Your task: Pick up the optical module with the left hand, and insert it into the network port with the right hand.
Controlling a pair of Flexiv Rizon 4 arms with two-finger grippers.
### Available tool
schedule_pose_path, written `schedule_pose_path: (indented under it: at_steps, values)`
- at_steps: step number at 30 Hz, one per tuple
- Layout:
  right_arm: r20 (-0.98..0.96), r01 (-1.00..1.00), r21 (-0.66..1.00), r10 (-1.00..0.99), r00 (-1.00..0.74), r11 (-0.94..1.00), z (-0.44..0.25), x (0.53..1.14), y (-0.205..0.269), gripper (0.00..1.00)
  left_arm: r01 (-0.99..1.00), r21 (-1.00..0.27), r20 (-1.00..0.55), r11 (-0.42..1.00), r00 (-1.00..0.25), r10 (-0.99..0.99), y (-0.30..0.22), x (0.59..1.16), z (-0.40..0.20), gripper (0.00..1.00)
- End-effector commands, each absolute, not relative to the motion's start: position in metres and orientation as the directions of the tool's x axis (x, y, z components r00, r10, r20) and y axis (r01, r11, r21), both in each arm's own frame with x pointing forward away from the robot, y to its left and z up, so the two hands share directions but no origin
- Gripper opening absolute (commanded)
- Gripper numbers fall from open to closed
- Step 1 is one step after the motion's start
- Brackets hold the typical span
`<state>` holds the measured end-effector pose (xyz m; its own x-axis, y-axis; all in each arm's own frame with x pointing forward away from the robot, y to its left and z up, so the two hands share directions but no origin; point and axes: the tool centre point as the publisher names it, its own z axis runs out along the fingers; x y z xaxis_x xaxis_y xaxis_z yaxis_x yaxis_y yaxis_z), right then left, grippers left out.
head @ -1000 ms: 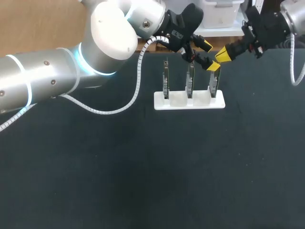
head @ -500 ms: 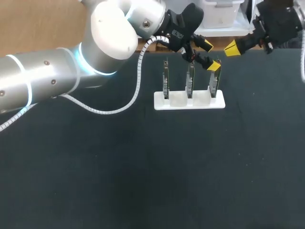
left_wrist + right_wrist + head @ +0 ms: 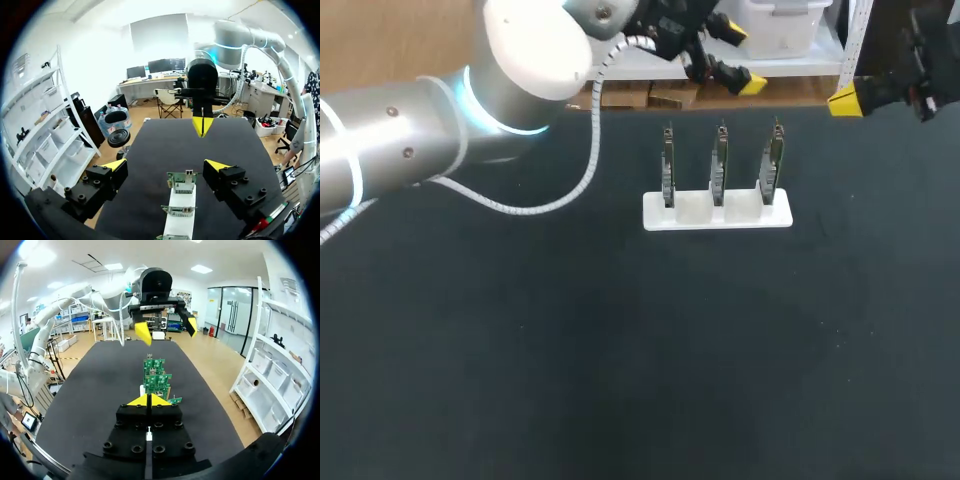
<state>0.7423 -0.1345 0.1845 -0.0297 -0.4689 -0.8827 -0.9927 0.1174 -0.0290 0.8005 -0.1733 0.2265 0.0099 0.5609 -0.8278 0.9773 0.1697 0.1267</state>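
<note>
Dark and matte, the surface [image 3: 620, 350] has all its goings-on toward the far edge. From the left, the left arm [image 3: 420, 130] reaches across and holds the left gripper [image 3: 739, 56] high behind the white rack [image 3: 717, 212], beyond its middle and right slots. Its jaws are spread wide, released. A second ago that gripper was down low, right at the top edges of the middle and right boards. It has since lifted clear and drawn back from the rack.

The rack itself hasn't budged, and three green circuit boards [image 3: 719, 160] stand upright in a row in its slots. From the left wrist, the end board carries a small metal fitting [image 3: 189, 173] on its top edge. I can't tell whether that is the network port alone or has the optical module seated in it, and I can't pick the module out anywhere else.

Right of the rack and well apart from it, the right gripper [image 3: 846, 100] hangs with its jaws clenched, yellow tips pressed together. A second ago those tips were right beside the top of the right board, and it has been pulling away to the right since then.
</note>
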Motion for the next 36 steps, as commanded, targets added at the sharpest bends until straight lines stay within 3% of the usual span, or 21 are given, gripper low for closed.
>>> schedule_pose_path:
  at_steps: [1, 4, 6, 36]
  values:
    - [-0.877, -0.98, -0.066, -0.48, -0.032, 0.187, 0.1882, 0.7332, -0.1372, 0.0, 0.966, 0.151, -0.828, 0.208, 0.009, 0.561, -0.153, 0.7831, 0.2367, 1.0]
    - [-0.873, -0.977, -0.078, -0.487, -0.03, 0.199, 0.1889, 0.7344, -0.1387, 0.0, 0.971, 0.154, -0.831, 0.185, 0.026, 0.556, -0.1553, 0.7804, 0.2383, 1.0]
    - [-0.873, -0.977, -0.078, -0.487, -0.03, 0.199, 0.1889, 0.7344, -0.1387, 1.0, 0.972, 0.159, -0.837, 0.176, 0.038, 0.545, -0.1565, 0.78, 0.2389, 1.0]
    - [-0.873, -0.977, -0.078, -0.487, -0.03, 0.199, 0.1889, 0.7344, -0.1387, 1.0, 0.972, 0.159, -0.837, 0.176, 0.038, 0.545, -0.1565, 0.78, 0.2389, 1.0]
